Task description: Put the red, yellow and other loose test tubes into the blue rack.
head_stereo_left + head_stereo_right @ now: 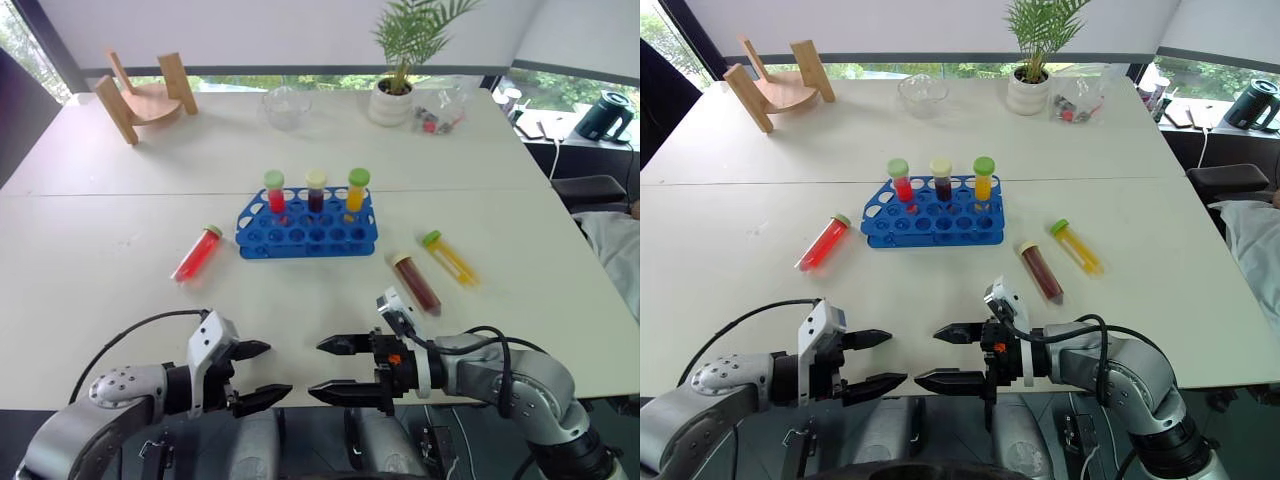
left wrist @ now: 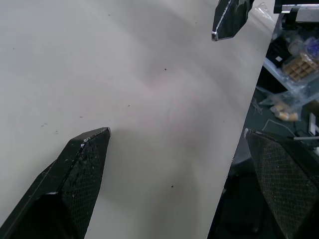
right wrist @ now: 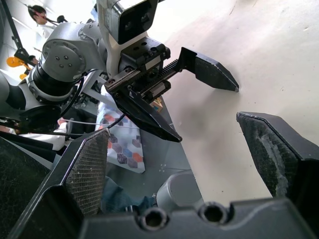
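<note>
Blue rack (image 1: 306, 229) sits mid-frame on the white worktop (image 1: 120, 290), holding three capped tubes upright in its back row: red (image 1: 275, 192), dark (image 1: 316, 190), yellow-orange (image 1: 357, 190). Three loose tubes lie flat on the worktop: red tube (image 1: 196, 253) left of the rack, dark brown tube (image 1: 415, 282) and yellow tube (image 1: 448, 257) lower right of it, side by side, apart from each other. Left gripper (image 1: 255, 373) at bottom left of centre and right gripper (image 1: 337, 369) at bottom centre face each other tip to tip over the near worktop edge, both spread wide and holding nothing. Wooden stand (image 1: 146, 96) upper left, glass bowl (image 1: 286, 106) and potted plant (image 1: 397, 68) top centre.
</note>
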Controlling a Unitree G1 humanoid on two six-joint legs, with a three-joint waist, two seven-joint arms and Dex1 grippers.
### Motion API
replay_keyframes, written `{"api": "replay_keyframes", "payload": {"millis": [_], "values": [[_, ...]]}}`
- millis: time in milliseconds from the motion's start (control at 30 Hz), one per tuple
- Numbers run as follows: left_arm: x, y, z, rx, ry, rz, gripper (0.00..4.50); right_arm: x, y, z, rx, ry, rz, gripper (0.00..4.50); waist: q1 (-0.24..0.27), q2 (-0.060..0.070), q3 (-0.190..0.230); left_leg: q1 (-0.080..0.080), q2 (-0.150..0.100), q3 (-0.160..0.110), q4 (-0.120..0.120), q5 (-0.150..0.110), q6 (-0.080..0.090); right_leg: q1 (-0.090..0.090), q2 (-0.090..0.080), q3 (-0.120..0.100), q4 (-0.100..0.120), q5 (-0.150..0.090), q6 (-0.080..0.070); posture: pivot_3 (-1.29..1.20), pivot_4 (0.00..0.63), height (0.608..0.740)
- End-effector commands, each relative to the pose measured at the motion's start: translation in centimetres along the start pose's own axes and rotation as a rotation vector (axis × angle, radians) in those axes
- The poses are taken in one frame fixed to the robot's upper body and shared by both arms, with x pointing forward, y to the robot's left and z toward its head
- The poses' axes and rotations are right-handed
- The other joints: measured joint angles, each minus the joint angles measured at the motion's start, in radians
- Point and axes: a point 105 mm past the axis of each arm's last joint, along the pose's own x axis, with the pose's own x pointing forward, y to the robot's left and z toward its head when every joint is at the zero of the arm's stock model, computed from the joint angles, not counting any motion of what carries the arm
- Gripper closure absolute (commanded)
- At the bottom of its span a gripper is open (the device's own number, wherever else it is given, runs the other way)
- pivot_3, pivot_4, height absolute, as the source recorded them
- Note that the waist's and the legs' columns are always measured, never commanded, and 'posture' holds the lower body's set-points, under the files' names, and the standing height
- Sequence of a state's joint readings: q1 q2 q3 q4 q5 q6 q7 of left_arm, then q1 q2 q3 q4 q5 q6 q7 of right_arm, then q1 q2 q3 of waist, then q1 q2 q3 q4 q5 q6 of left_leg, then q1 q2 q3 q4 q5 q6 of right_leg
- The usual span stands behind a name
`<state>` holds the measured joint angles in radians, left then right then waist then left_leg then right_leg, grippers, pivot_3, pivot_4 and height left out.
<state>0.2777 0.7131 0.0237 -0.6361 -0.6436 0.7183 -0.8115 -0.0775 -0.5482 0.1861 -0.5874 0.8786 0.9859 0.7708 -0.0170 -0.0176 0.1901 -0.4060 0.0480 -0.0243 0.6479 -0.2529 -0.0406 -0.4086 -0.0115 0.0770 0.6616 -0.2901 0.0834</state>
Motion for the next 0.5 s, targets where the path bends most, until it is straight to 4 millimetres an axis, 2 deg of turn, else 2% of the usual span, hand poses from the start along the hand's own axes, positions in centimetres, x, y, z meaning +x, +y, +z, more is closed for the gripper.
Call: {"api": "replay_keyframes", "payload": {"millis": [33,500], "values": [[0.29,-0.51,0.52,0.004,-0.012,-0.02,0.05,0.04,0.95,0.65,-0.041,-0.021,0.027,0.0,0.0,0.0,0.0,0.0,0.0,0.0,0.0,0.0,0.0,0.0,0.0,0.0,0.0,0.0,0.0,0.0,0.15,0.74],[0.46,-0.4,1.26,-0.01,-0.009,-0.011,0.05,-0.01,0.43,0.9,-0.06,-0.026,0.015,0.0,-0.001,0.0,0.0,0.0,0.0,0.0,0.0,0.0,0.0,0.0,0.001,0.0,0.0,0.0,0.0,0.0,0.15,0.74]]}}
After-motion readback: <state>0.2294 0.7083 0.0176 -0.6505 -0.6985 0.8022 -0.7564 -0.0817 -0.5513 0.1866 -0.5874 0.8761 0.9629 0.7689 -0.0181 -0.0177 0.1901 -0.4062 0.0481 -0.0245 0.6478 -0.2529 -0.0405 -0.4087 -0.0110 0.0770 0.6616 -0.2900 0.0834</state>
